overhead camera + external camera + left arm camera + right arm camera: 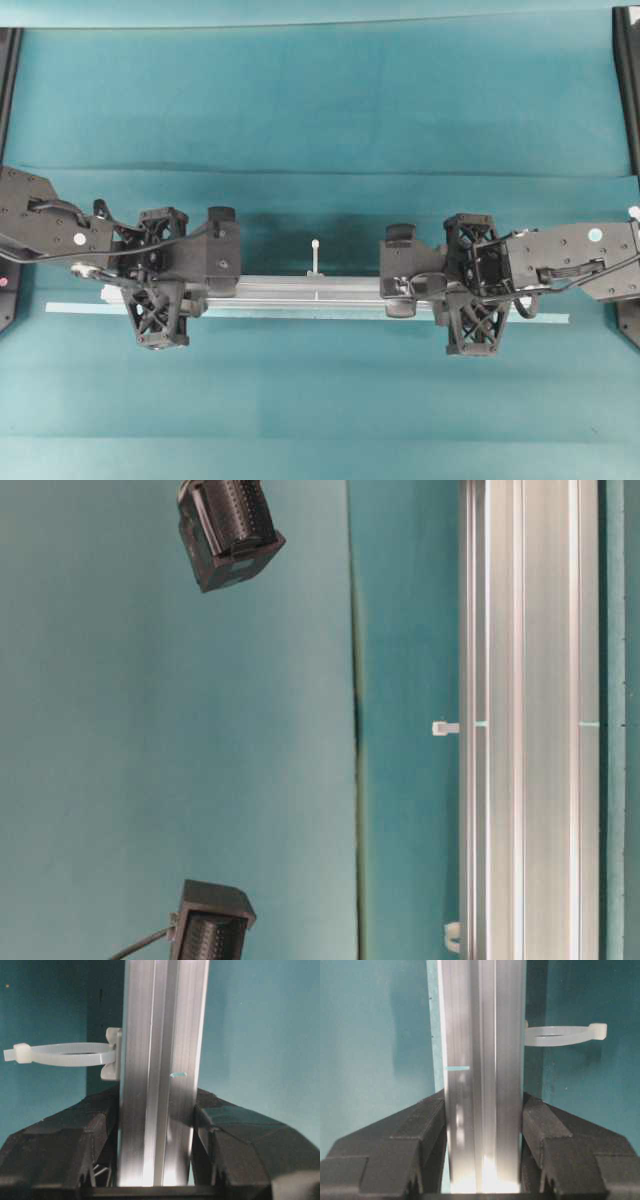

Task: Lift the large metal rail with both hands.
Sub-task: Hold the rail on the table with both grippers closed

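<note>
In the overhead exterior view the large metal rail (320,291) lies with its long axis running left to right across the teal bench (320,100), and both arms reach in from the ends: the left gripper (222,262) sits over the rail's left portion and the right gripper (400,272) over its right portion, roughly equally far from the middle, where a small white peg (316,255) sticks out of the far side; a thin pale tape strip (75,306) shows along the rail's near edge, running out past both grippers. The table-level exterior view is turned on its side, so the rail (530,720) runs top to bottom along the right, and whether it has left the bench I cannot tell from here; two black housings of the arms show at the top and bottom left of the picture. In the left wrist-mounted view the rail (160,1060) runs straight away from the camera between the two fingers (75,1145), which press against both its side faces, clamped on it; a white cable tie (60,1054) loops out of its left side. The right wrist-mounted view matches: the rail (482,1060) is squeezed between that gripper's fingers (560,1145), a cable tie (565,1035) jutting right. With both grips seated, the lift calls for raising both ends evenly so the rail stays level
</note>
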You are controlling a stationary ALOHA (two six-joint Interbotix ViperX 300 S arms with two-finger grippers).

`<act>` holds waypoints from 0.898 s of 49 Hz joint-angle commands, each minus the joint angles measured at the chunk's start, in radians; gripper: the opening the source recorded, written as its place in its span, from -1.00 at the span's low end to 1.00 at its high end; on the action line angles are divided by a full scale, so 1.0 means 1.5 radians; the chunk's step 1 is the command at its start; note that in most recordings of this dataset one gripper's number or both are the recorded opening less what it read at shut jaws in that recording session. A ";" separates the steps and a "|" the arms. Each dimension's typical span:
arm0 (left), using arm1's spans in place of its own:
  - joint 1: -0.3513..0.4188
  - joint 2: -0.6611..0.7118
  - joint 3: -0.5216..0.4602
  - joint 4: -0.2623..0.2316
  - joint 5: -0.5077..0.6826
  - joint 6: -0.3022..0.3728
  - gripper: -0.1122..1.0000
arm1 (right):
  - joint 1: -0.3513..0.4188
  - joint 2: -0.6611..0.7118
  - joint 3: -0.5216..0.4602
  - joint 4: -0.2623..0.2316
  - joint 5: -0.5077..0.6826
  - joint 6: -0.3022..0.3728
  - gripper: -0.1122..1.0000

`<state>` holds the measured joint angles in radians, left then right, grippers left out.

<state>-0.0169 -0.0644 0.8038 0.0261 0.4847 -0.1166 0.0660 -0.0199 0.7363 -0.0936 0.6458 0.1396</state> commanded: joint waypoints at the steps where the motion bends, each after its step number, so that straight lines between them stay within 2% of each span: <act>1: 0.003 -0.005 0.001 -0.003 0.002 -0.005 -0.16 | 0.003 0.002 -0.001 0.001 -0.001 0.003 -0.10; 32: 0.003 -0.005 0.012 -0.003 -0.035 -0.001 -0.16 | -0.001 0.012 0.014 0.001 -0.012 0.004 -0.10; 44: 0.003 -0.005 0.022 -0.003 -0.038 0.001 -0.16 | -0.003 0.012 0.020 0.001 -0.055 0.004 -0.10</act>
<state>-0.0169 -0.0644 0.8376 0.0261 0.4264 -0.1120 0.0614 -0.0077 0.7624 -0.0936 0.5829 0.1411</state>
